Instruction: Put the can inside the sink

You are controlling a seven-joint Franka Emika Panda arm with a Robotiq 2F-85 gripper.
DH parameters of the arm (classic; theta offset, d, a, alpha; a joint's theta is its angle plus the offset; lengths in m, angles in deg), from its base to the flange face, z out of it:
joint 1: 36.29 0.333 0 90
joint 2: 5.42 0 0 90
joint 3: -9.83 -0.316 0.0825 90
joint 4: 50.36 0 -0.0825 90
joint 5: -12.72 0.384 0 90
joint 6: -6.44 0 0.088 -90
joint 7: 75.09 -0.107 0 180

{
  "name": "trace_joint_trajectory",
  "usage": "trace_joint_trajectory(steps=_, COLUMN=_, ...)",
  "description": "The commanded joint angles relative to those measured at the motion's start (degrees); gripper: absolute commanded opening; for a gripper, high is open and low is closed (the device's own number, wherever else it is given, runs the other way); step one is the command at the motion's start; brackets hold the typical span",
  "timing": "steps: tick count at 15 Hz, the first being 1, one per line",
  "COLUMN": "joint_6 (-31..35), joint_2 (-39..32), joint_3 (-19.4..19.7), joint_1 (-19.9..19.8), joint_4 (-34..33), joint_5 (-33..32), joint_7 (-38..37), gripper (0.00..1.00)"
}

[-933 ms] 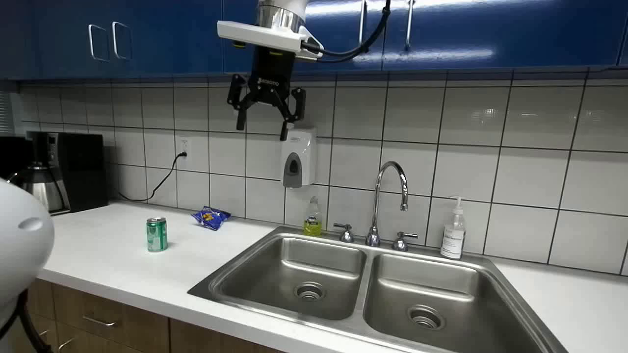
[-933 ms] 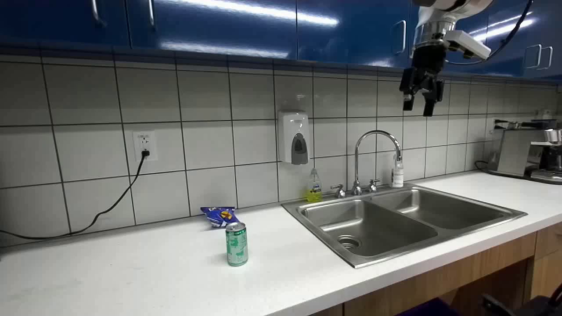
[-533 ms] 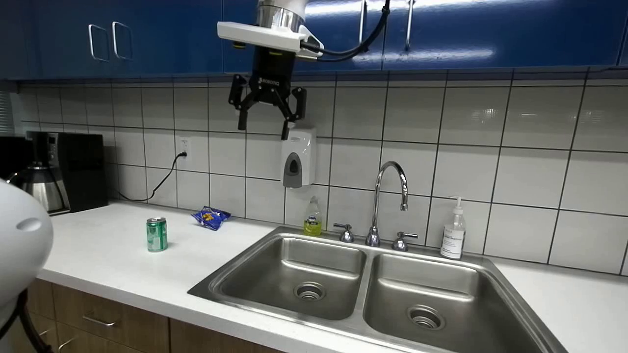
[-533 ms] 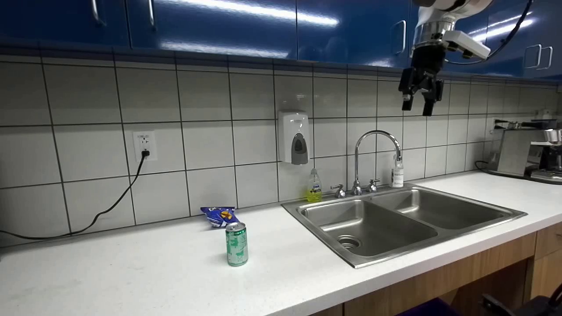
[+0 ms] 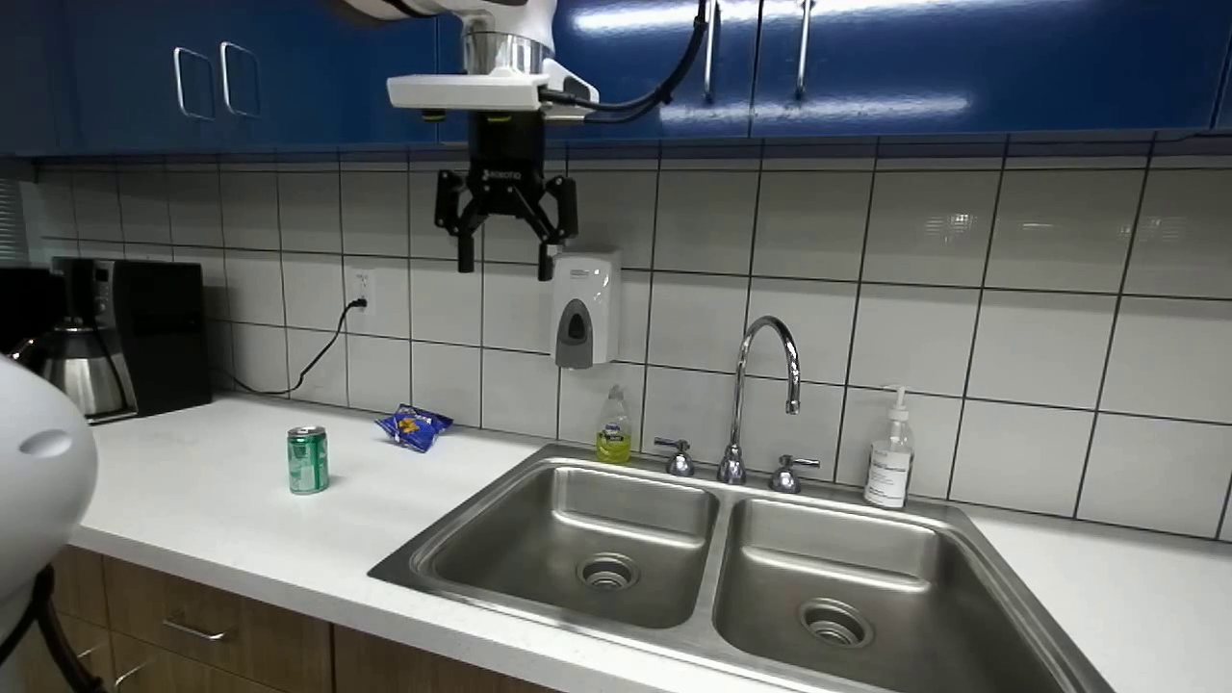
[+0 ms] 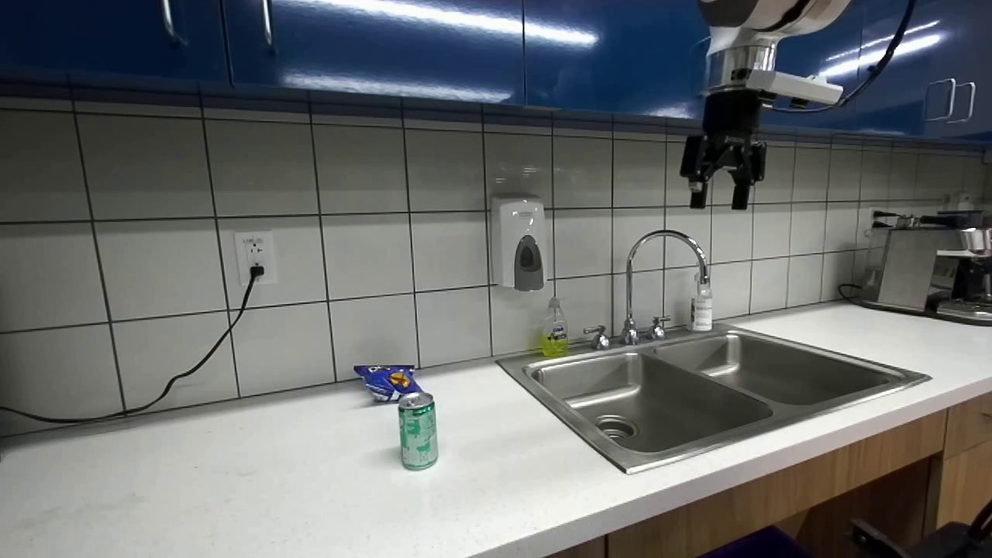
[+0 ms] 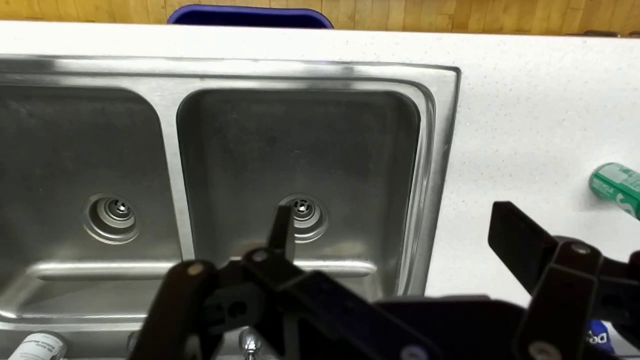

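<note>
The green can [image 5: 308, 462] with a silvery top stands upright on the white counter, left of the sink in both exterior views [image 6: 418, 434]. In the wrist view the can [image 7: 617, 187] shows at the right edge, partly cut off. The steel double-basin sink [image 5: 710, 573] shows whole or nearly so in both exterior views [image 6: 568, 413]; its rim [image 7: 434, 165] crosses between my fingers in the wrist view. My gripper [image 5: 505, 273] is open and empty, pointing down, high above the counter and apart from the can. It also shows high up in an exterior view [image 6: 719, 206].
A blue packet [image 5: 414, 426] lies behind the can near the wall. The gooseneck faucet [image 5: 739, 404], a yellow soap bottle [image 5: 614, 433] and a white pump bottle [image 5: 888, 462] stand along the sink's back. A soap dispenser [image 6: 519, 244] hangs on the wall. Blue cabinets [image 6: 387, 46] are overhead.
My gripper has moved left in both exterior views and a little lower, and hangs straighter down. It stays open. The can has not moved.
</note>
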Motion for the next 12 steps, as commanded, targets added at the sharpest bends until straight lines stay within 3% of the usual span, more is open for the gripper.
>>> trace_joint_trajectory(steps=1, joint_6=-0.73, joint_2=2.43, joint_3=-3.93, joint_1=-0.40, joint_4=3.69, joint_5=-2.91, joint_7=-2.47, gripper=1.00)
trace_joint_trajectory(steps=6, joint_6=-2.80, joint_2=3.89, joint_3=-7.68, joint_1=2.74, joint_4=7.96, joint_5=-2.46, joint_7=-1.41, gripper=1.00)
trace_joint_trajectory(steps=12, joint_6=-2.67, joint_2=1.91, joint_3=-8.65, joint_1=10.41, joint_4=10.70, joint_5=2.66, joint_7=4.82, gripper=1.00)
